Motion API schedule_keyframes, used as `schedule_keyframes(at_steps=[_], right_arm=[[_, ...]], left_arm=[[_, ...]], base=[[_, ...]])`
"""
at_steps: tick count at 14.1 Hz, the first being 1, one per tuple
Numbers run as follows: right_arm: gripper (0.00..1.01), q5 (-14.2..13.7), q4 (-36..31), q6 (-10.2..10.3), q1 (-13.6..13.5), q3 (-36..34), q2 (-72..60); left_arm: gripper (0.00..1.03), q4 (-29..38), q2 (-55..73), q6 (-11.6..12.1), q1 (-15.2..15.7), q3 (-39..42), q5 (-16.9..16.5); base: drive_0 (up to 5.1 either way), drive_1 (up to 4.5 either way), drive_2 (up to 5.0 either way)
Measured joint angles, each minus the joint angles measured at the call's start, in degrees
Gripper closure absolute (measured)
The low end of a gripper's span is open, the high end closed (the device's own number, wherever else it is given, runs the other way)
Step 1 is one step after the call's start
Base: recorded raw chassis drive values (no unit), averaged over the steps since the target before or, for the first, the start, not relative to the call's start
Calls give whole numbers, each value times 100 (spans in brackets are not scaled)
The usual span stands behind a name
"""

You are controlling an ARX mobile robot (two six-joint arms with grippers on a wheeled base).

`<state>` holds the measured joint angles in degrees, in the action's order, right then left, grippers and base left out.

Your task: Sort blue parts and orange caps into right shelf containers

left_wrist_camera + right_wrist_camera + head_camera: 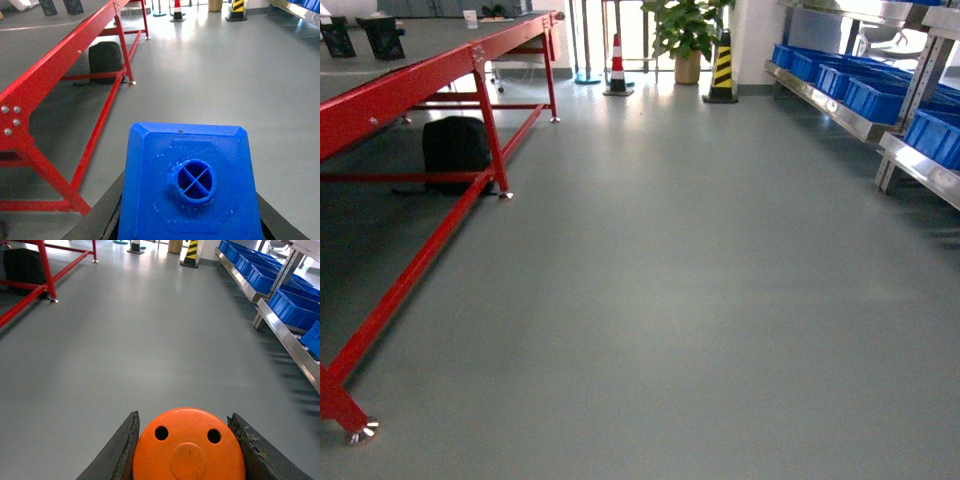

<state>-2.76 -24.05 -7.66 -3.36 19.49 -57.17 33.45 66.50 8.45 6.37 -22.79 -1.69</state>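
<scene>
From the head view neither arm shows at all, only grey floor (660, 300), the red-framed tabletop (410, 85) on the left and the blue crates (875, 95) along the steel shelf (830, 105) on the right. The wrist views fill that in. The left pincer (189, 220) is clenched on a blue part (190, 185), whose studded top faces the lens, dark fingers (100, 217) pressed against both its sides. The right pincer (186, 450) grips an orange cap (189, 447), its holed flat top toward the camera, wedged between the two black fingers (117, 452). Both pieces hang over open floor, well apart from the crates.
</scene>
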Motion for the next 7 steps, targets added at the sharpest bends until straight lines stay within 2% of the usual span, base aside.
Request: schedule_keyframes(at_steps=[7], right_arm=[[57, 7, -7, 0, 0, 0, 0]], left_arm=[[59, 13, 0, 0, 0, 0, 7]], base=[[6, 435, -423]])
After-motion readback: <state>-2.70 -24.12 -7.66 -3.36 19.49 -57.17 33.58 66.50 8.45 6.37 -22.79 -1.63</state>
